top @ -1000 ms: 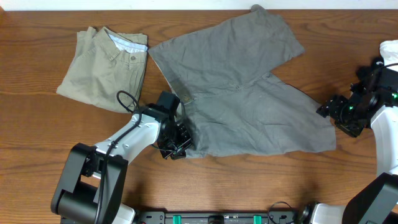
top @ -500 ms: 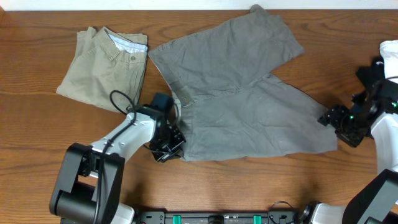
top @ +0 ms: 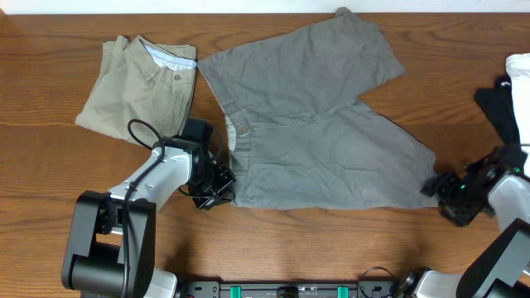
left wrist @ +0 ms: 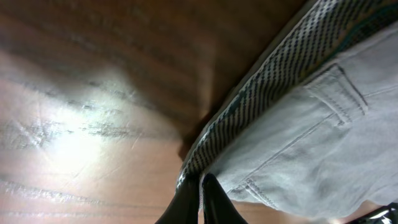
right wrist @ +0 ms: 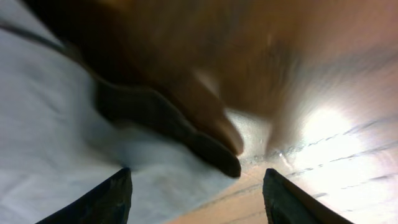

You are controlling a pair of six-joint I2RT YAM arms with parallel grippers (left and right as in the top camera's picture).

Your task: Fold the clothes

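Observation:
The grey shorts point(top: 315, 124) lie spread across the table's middle, waistband to the left, legs to the right and far right. My left gripper point(top: 217, 189) is shut on the waistband's near corner; the left wrist view shows its fingers point(left wrist: 200, 198) pinching the patterned inner waistband of the grey shorts point(left wrist: 298, 143). My right gripper point(top: 443, 192) is open at the near right leg hem; in the right wrist view its fingers point(right wrist: 196, 196) straddle the hem corner of the grey shorts point(right wrist: 68, 137). The olive-khaki shorts point(top: 141, 87) lie folded at the far left.
White cloth point(top: 520, 79) and a black item point(top: 495, 103) lie at the right edge. Bare wooden table point(top: 315, 248) runs along the front edge.
My left gripper has closed on the waistband corner of the grey shorts. My right gripper has moved nearer, down to the right leg's hem corner.

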